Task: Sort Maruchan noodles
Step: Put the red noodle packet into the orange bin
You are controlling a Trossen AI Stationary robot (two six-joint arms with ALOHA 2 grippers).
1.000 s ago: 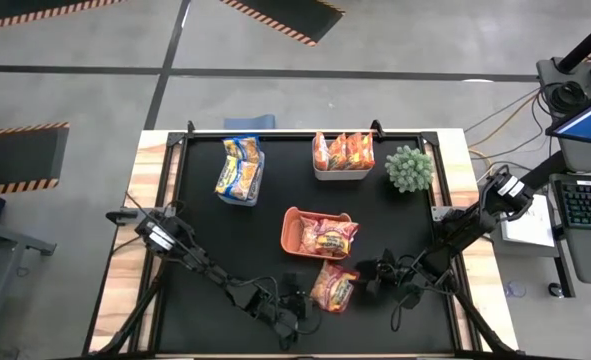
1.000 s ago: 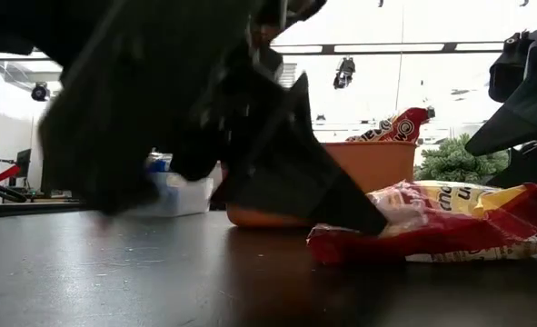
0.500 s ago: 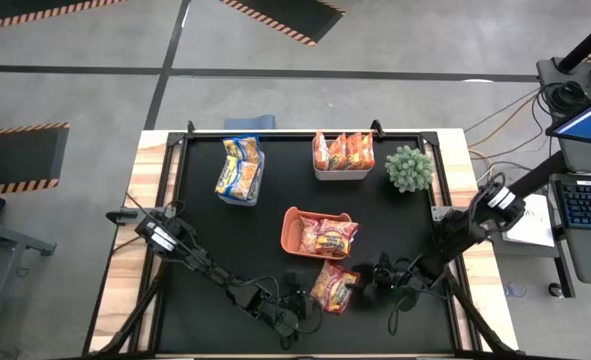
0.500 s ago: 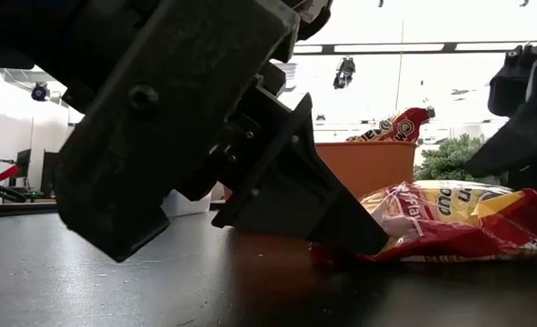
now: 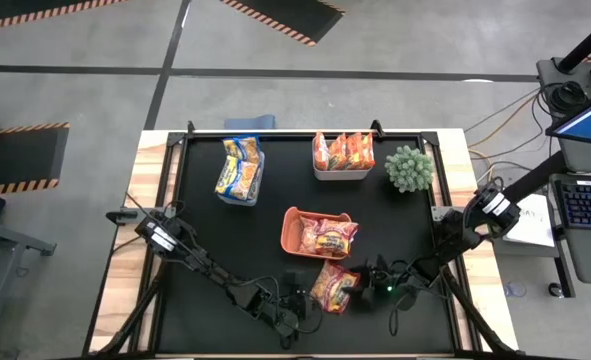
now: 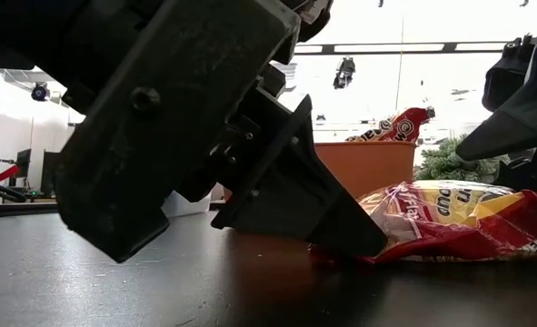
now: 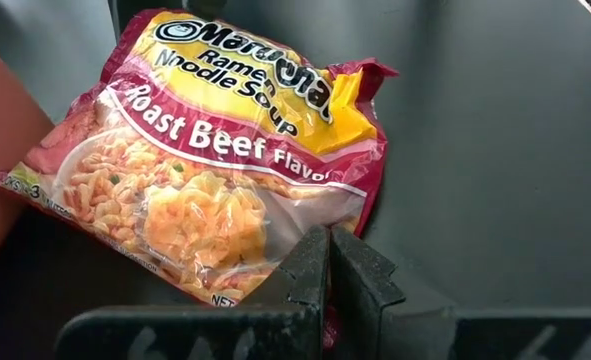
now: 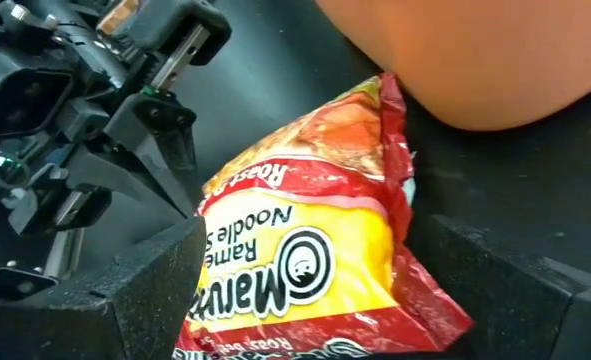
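Black tabletop, seemingly grey floor

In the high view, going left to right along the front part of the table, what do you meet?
Left gripper, shut, tips at the packet's edge → loose red noodle packet on the black mat → right gripper, open, closing in on the packet's other end.

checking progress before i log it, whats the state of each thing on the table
red packet: flat on the mat, outside the bins, between both grippers
left gripper: shut, tips at the packet's edge
right gripper: open, straddling the packet
orange bin: holds red packets
white bin: orange packets upright
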